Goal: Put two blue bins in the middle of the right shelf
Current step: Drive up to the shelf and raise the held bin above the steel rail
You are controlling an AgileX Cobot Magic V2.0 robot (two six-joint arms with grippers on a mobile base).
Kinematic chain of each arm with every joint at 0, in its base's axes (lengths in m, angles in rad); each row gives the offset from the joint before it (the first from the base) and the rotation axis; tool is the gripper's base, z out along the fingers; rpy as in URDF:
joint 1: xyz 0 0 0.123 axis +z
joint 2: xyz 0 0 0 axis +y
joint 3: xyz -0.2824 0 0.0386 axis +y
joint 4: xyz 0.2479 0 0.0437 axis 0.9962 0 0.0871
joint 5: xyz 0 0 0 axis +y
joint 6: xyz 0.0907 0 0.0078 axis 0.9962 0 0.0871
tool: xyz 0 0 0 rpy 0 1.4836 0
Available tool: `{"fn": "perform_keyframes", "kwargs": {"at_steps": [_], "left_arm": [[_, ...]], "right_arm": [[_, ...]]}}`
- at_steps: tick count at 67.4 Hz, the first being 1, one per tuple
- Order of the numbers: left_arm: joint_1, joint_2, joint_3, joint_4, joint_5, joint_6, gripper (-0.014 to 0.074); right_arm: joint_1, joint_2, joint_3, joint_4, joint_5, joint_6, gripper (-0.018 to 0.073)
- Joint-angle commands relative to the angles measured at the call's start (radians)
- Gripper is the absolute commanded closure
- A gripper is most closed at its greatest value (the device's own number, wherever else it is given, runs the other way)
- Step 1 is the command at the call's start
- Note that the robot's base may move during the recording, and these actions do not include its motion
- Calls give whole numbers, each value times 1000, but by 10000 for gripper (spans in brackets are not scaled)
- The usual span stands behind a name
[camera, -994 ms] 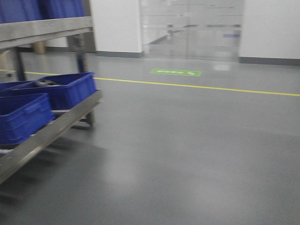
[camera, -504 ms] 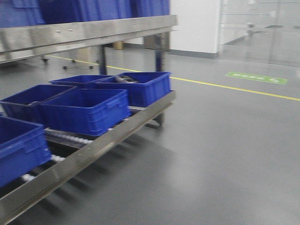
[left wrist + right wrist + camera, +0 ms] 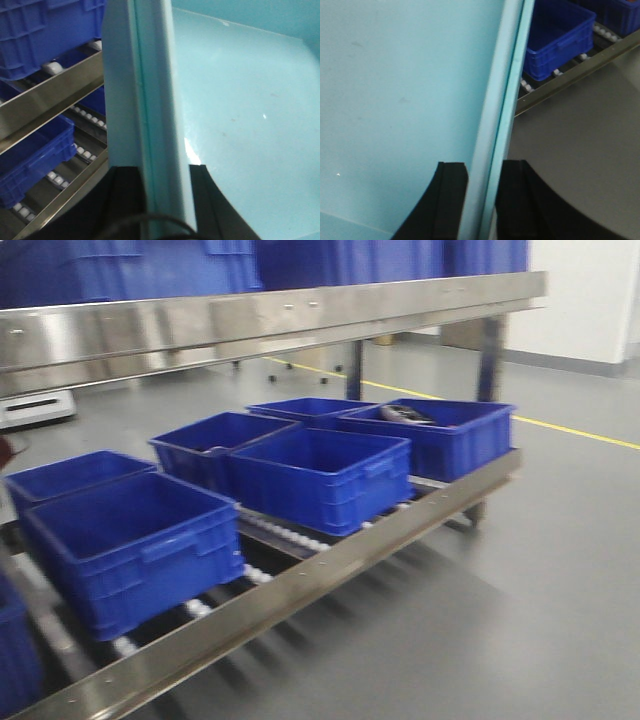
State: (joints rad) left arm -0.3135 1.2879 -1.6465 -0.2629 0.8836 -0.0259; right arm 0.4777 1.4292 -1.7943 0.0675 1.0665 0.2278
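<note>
Black fingers of the left tool are clamped on the upright wall of a pale blue bin, one finger on each face, with the bin's smooth inside spreading to the right of the wall. The right tool grips a pale blue wall the same way, the inside lying to its left; whether both hold one bin cannot be told. Past the left tool's wall stand two slanting steel rails with white rollers and dark blue bins. Beyond the right tool's wall sits another dark blue bin on rollers, above grey floor.

In the front view a steel rack fills the left side. Its lower tier carries seven dark blue bins on roller tracks in two rows. The far right one holds something grey. Above, the upper tier shows a wide brushed rail with more blue bins on it. A yellow line crosses the floor at right.
</note>
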Motion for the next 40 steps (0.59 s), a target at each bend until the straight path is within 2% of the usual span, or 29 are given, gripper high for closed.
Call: {"fn": "perform_keyframes", "kwargs": {"at_steps": [1,40], "left_arm": [[-19,-24,-23,-147,-147,0,707],[-19,-24,-23,-147,-147,0,707]], "right_arm": [[11,-5,-11,88,-80,-1,713],[11,-5,-11,88,-80,-1,713]]}}
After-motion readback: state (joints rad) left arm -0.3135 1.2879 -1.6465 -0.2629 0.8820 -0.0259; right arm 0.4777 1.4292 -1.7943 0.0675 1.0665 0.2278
